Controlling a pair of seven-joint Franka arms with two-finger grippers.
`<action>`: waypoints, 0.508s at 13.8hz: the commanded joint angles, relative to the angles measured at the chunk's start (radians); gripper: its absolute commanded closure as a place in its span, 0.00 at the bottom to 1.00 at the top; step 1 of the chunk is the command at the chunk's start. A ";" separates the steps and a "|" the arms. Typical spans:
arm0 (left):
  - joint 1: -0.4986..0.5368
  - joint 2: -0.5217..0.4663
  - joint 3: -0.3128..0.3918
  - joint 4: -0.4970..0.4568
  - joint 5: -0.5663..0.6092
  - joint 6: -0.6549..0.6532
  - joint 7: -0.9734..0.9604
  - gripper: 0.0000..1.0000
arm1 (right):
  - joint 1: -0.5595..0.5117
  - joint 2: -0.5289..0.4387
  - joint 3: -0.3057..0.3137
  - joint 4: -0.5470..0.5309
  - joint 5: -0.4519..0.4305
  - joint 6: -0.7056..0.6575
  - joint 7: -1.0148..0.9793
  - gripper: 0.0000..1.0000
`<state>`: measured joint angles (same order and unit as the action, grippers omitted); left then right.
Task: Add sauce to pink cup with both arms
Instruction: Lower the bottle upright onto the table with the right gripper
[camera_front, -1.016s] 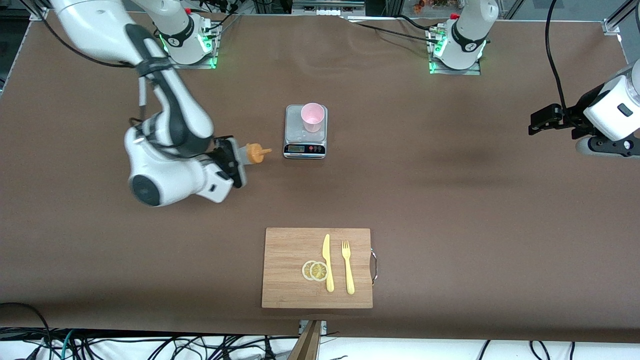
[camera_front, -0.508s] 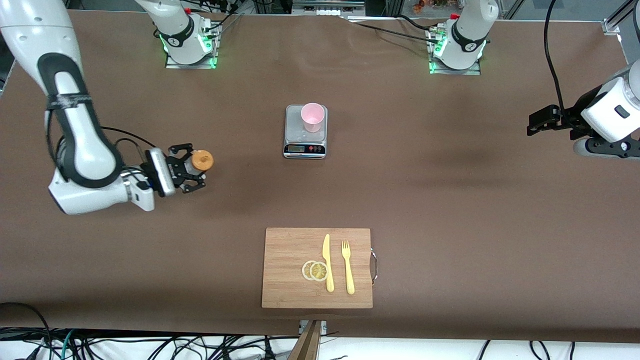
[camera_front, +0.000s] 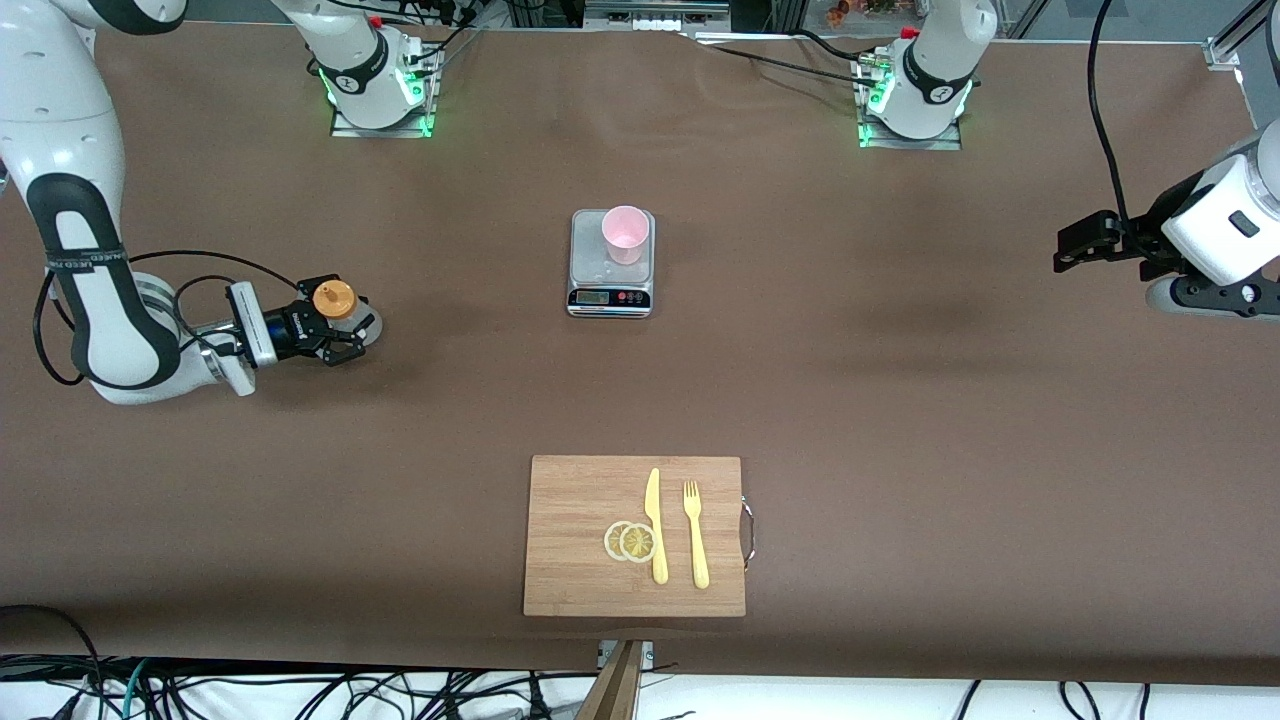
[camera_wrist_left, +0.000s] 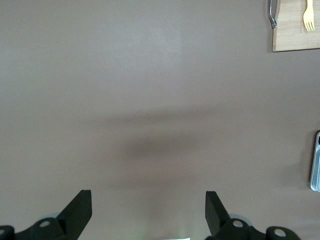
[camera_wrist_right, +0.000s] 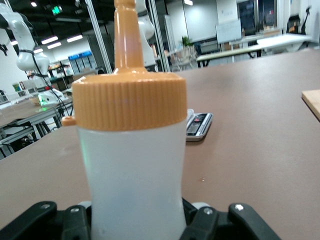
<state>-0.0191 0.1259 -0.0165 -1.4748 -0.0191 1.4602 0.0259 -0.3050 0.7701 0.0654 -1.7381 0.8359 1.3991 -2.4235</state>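
The sauce (camera_front: 333, 298), a whitish squeeze bottle with an orange nozzle cap, stands upright in my right gripper (camera_front: 345, 324), which is shut on its body low over the table toward the right arm's end. The right wrist view shows the sauce (camera_wrist_right: 132, 160) filling the middle, gripped at its waist by the right gripper (camera_wrist_right: 135, 222). The pink cup (camera_front: 625, 234) sits on the grey scale (camera_front: 611, 292) at mid-table, well apart from the bottle. My left gripper (camera_front: 1072, 246) waits open and holding nothing above the left arm's end of the table; its fingers (camera_wrist_left: 79, 211) frame bare tabletop.
A wooden cutting board (camera_front: 575, 570) lies near the front edge, carrying a yellow knife (camera_front: 655, 525), a yellow fork (camera_front: 695, 535) and lemon slices (camera_front: 630, 541). The scale (camera_wrist_right: 199, 125) shows past the bottle in the right wrist view. Brown tabletop spreads between bottle and scale.
My right arm has drawn back from the scale toward its own end of the table, turning the bottle from lying sideways to upright. The left arm has stayed put.
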 joint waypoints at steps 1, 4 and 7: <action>-0.007 0.021 0.004 0.041 -0.002 -0.015 0.009 0.00 | -0.017 0.032 -0.015 -0.001 0.029 -0.046 -0.078 1.00; -0.007 0.021 0.004 0.041 -0.002 -0.015 0.009 0.00 | -0.019 0.080 -0.036 0.002 0.029 -0.049 -0.135 1.00; -0.005 0.021 0.004 0.041 -0.001 -0.015 0.014 0.00 | -0.017 0.081 -0.039 0.005 0.028 -0.058 -0.137 0.07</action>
<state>-0.0194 0.1288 -0.0165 -1.4704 -0.0191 1.4602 0.0259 -0.3139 0.8605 0.0237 -1.7389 0.8451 1.3810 -2.5549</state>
